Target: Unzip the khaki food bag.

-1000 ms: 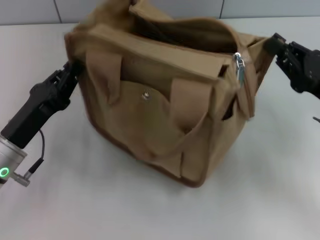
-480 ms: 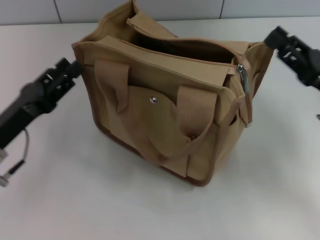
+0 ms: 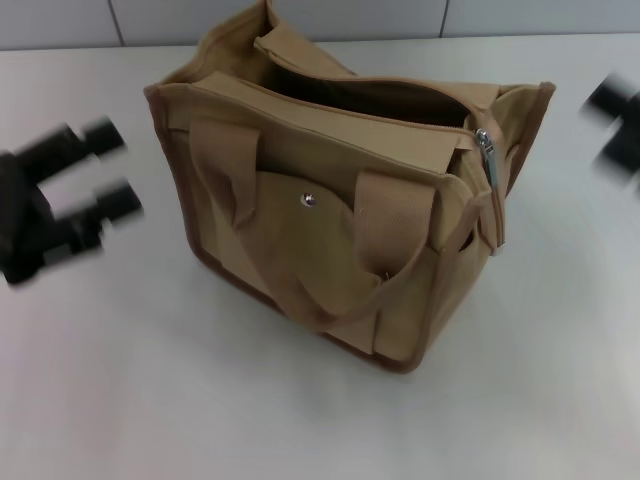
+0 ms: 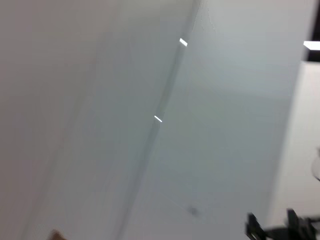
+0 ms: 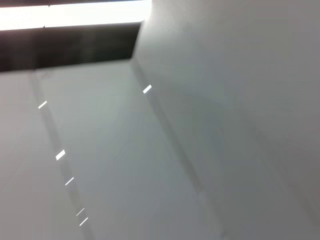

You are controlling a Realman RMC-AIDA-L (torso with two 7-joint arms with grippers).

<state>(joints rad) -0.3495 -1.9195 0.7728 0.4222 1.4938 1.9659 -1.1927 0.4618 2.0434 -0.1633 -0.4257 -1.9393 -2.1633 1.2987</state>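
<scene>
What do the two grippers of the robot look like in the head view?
Both are black. The left gripper ends in two blocky parallel prongs on a dark body. Only a dark blocky part of the right gripper shows at the frame edge. No cables or markings are visible.

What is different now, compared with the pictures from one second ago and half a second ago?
Both pincers let go of the khaki food bag and drew away: the left pincer toward the robot's left, the right pincer toward its right. Released, the bag settled upright. For the last half second it has not moved; its top is open and the zipper pull hangs at the right end.
</scene>
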